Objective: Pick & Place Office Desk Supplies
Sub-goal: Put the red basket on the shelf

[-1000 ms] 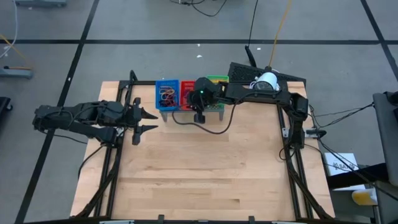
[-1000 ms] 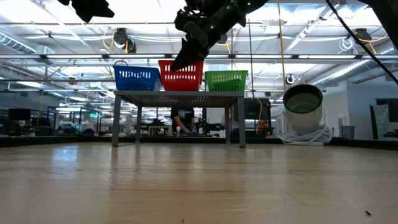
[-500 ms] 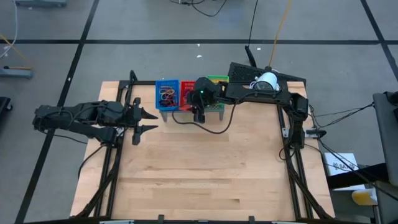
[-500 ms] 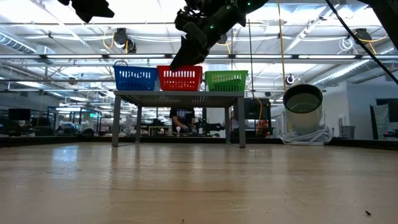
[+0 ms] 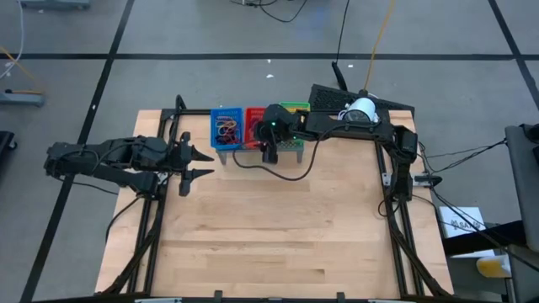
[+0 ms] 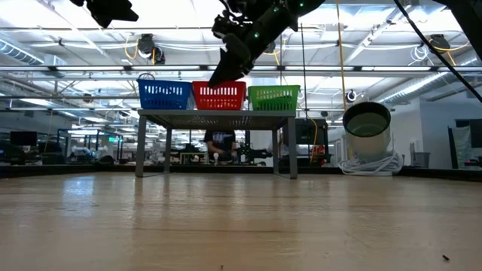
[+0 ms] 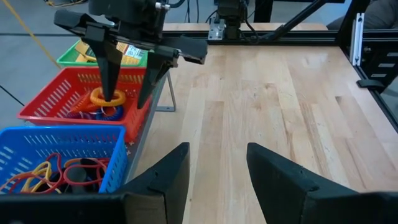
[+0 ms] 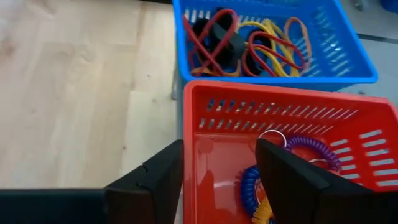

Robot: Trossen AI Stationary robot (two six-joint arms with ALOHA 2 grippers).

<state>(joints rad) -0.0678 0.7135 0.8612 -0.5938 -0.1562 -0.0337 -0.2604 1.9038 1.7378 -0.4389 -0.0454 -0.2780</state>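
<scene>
Three mesh baskets stand in a row on a grey rack [image 6: 215, 117] at the table's far edge. The blue basket [image 8: 273, 43] holds red, yellow, orange and black rubber bands [image 8: 249, 43]. The red basket [image 8: 280, 118] holds purple, blue and orange coiled loops [image 8: 261, 186]. The green basket [image 7: 78, 53] holds yellow-and-green packets [image 7: 130, 53]. My right gripper [image 7: 127, 93] hangs open over the red basket, one finger pointing down into it, the other outside its near wall. My left gripper [image 5: 205, 165] waits open above the table's left side. My right gripper has one fingertip [image 7: 111, 93] down beside the orange coil [image 7: 99, 98] in the red basket. Whether it touches the coil, I cannot tell. The red basket's wall shows between its two fingers.
Bare wooden tabletop [image 5: 278, 227] spreads in front of the rack, toward the near edge. A black cable [image 5: 295, 172] from the right arm loops over the table by the rack. Dark frame rails [image 5: 396, 219] run along both sides.
In the low view the red basket stood higher than its neighbours a second ago. It has sunk back level with them on the rack. My right gripper has stayed over it.
</scene>
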